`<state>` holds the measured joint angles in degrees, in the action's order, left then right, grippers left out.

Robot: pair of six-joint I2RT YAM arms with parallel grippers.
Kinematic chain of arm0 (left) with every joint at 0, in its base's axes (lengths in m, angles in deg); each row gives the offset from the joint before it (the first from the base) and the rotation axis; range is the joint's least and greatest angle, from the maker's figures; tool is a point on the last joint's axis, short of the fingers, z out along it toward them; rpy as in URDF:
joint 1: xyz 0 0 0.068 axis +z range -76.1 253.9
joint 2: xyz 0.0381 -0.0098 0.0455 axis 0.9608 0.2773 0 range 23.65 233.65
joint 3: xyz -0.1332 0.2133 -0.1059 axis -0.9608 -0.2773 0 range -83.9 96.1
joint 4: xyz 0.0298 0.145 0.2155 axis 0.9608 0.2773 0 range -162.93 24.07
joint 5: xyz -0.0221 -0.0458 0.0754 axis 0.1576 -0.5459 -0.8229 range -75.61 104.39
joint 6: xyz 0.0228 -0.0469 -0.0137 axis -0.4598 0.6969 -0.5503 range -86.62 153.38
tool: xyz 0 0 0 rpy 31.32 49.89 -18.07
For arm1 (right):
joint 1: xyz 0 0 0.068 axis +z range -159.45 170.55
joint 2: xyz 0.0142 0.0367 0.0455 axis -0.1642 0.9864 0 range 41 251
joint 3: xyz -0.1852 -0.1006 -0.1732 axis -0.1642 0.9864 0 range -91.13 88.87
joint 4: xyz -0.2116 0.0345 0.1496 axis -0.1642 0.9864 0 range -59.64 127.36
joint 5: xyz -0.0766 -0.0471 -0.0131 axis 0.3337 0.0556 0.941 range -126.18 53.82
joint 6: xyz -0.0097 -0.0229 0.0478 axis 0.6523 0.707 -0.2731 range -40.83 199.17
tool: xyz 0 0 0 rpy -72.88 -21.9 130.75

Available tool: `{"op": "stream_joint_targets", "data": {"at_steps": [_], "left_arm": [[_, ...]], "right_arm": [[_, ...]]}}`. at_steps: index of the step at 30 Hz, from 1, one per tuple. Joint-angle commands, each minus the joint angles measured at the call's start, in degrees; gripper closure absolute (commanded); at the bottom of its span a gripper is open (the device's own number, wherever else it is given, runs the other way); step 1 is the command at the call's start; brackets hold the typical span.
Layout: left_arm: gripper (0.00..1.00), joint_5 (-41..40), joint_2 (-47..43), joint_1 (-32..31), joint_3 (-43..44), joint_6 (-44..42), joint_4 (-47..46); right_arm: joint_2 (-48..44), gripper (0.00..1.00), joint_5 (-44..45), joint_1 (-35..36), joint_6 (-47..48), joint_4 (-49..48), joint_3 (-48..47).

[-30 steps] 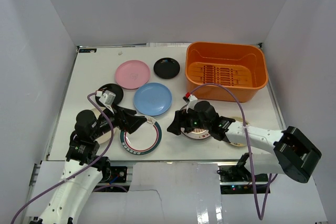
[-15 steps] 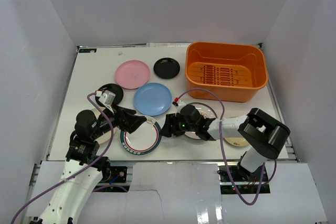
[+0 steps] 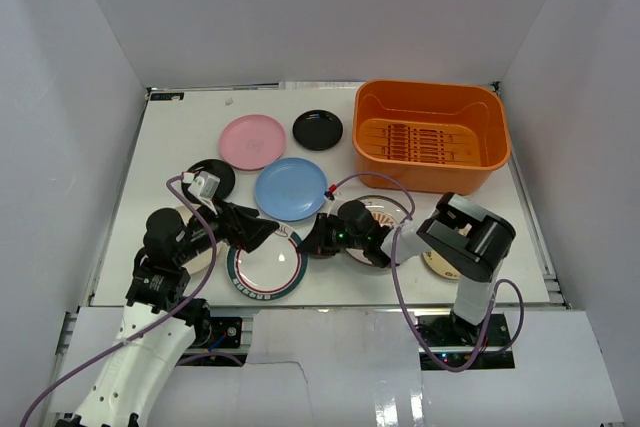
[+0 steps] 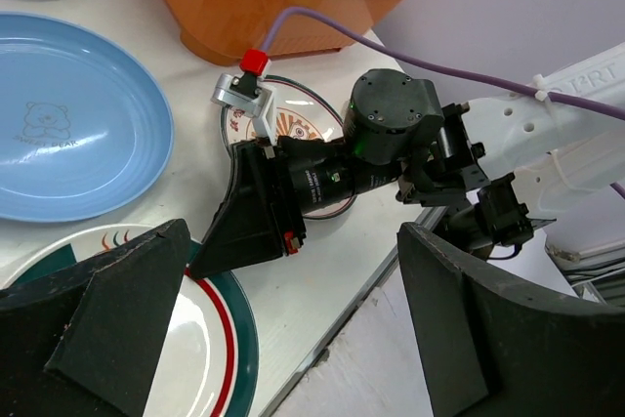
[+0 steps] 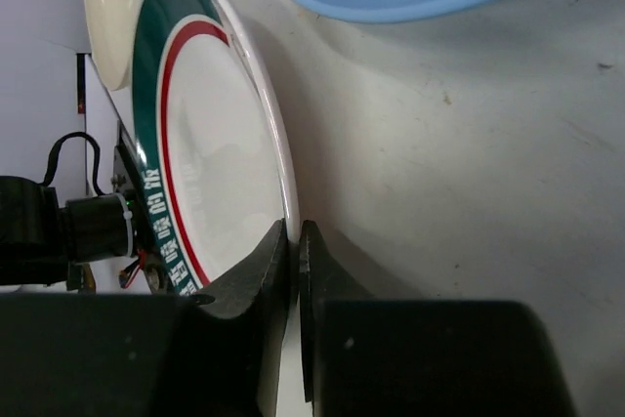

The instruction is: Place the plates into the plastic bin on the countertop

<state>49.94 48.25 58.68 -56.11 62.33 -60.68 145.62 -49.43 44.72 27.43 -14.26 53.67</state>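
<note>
The small round plates (image 3: 290, 188) all lie on the flat white countertop (image 3: 180, 127); none sits in the orange rectangular plastic bin (image 3: 450, 179) at far right. The right gripper (image 3: 312, 242) has swung left off the white orange-sunburst plate (image 4: 303, 122) and shut on the white, green-rimmed plate (image 3: 265, 267). The left gripper (image 3: 258, 231) hovers beside it, spread wide. The right wrist view shows the rim pinched between the fingers (image 5: 244, 280).
</note>
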Motion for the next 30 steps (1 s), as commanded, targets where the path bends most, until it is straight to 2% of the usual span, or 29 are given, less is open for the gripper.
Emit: {"op": "stream_joint_targets", "data": {"at_steps": [1,4,5,7,10,14,15,17,18,20,21,24,30], "left_arm": [[0.02,-0.6,0.3,-0.2,0.8,0.3,-0.1],[0.02,-0.7,0.1,-0.2,0.8,0.2,-0.1],[0.02,-0.8,-0.3,-0.2,0.7,0.2,0.1],[0.02,-2.6,-0.8,-0.3,1.2,-0.1,1.3],[0.02,-5.5,-2.2,-0.6,2.5,-1.0,3.6],[0.02,-9.1,-4.0,-0.7,3.6,-1.6,5.2],[0.02,-9.1,-4.2,-0.8,3.6,-1.7,5.2],[0.02,-9.0,-4.0,-0.9,3.2,-1.4,5.2],[0.02,-9.1,-3.9,-1.0,3.1,-1.4,5.1],[0.02,-9.1,-3.2,-1.7,2.5,-1.0,4.6],[0.02,-8.9,-2.8,-2.1,2.4,-0.7,4.4],[0.04,-8.8,-2.7,-2.5,2.0,-0.6,4.2],[0.07,-9.0,-3.2,-3.1,1.8,-0.6,4.0]], "right_arm": [[-2.5,0.92,0.2,0.1,-0.4,-1.3,1.7],[-12.0,0.92,0.8,0.1,1.9,3.6,4.9],[-18.4,0.92,1.4,0.2,3.0,6.1,5.7],[-25.2,0.92,4.6,0.1,7.1,15.5,5.5],[-40.4,0.92,12.1,-1.5,12.9,30.1,2.1],[-48.8,0.92,16.6,-10.0,18.2,41.4,-5.1],[-49.8,0.92,16.6,-15.1,19.0,42.5,-6.5],[-51.3,0.92,16.6,-20.2,20.8,44.2,-11.1],[-51.2,0.92,18.0,-25.5,22.8,44.4,-12.8],[-49.1,0.92,18.3,-31.2,24.0,44.4,-17.9],[-47.6,0.92,17.5,-36.9,24.1,44.4,-19.5],[-40.7,0.92,17.4,-44.3,24.1,44.4,-25.4],[-27.9,0.92,19.4,-48.7,26.9,47.3,-32.6]]}}
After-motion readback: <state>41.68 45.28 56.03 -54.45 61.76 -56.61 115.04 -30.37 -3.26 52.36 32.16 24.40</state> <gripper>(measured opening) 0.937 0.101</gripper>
